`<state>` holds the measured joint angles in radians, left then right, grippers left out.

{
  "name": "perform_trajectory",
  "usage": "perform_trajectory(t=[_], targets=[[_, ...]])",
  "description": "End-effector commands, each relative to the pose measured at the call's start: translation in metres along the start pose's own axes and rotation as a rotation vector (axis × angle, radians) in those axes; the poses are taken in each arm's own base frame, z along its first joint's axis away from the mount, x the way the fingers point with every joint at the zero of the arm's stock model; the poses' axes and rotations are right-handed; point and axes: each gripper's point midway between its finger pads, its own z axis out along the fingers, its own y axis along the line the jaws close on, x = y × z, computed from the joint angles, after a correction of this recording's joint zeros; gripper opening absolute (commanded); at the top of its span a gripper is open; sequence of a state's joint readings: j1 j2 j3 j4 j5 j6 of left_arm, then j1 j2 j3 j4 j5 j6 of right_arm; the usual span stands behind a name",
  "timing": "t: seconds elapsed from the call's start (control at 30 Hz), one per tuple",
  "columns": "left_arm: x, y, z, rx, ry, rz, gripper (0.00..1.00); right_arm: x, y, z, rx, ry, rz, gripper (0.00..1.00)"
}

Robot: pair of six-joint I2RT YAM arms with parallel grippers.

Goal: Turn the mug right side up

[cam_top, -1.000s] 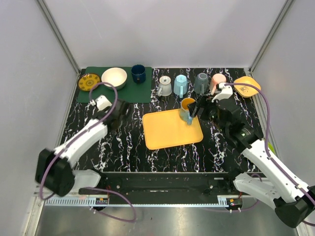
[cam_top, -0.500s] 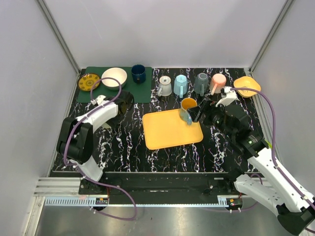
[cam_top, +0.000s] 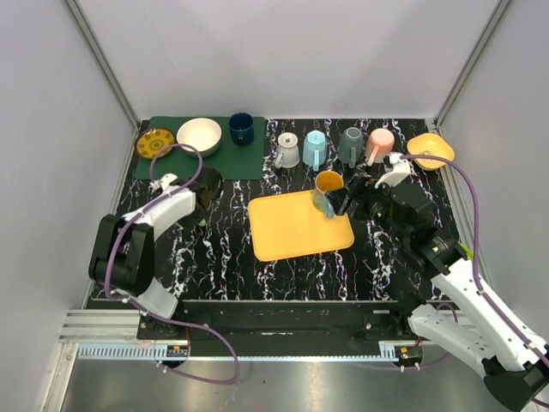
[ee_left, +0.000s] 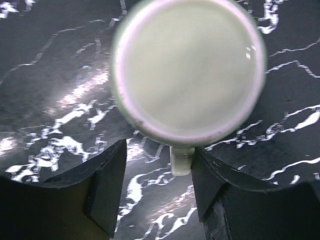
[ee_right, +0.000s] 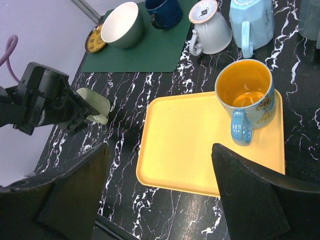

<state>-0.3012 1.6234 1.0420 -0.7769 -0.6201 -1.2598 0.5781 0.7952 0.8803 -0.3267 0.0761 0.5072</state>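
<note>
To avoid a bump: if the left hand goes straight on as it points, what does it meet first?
The left hand would first meet the pale mug, probably its handle, which lies between the fingers; depth is unclear.

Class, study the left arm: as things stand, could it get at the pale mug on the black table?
Probably yes. The left gripper sits right at the pale mug, jaws apart, with the handle in the gap between them. Nothing else lies in the way.

A tray (cam_top: 292,232) in the middle, mug (cam_top: 327,190) on its far right corner, four mugs (cam_top: 315,148) in a row behind, mat (cam_top: 257,160) far left with plate (cam_top: 155,142), bowl (cam_top: 199,136) and cup (cam_top: 241,129) on it, lone mug (ee_right: 95,111) left of the tray.
</note>
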Motion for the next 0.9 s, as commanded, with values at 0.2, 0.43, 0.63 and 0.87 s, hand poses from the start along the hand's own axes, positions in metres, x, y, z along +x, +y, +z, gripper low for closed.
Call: perform_trajectory(t=[0.2,0.43,0.63,0.87], targets=[[-0.030,0.001,-0.031,0.212,-0.039,0.060,0.61,-0.004,0.015,0.002,-0.066,-0.015,0.020,0.89],[-0.019,-0.016,-0.024,0.284,0.016,0.141,0.62,-0.005,0.011,-0.002,-0.052,-0.026,0.014,0.89],[-0.016,-0.018,-0.015,0.304,0.025,0.110,0.59,-0.004,0.011,-0.004,-0.052,-0.026,0.011,0.89],[-0.021,-0.019,-0.009,0.298,0.038,0.097,0.47,-0.003,0.009,-0.003,-0.049,-0.024,0.009,0.89]])
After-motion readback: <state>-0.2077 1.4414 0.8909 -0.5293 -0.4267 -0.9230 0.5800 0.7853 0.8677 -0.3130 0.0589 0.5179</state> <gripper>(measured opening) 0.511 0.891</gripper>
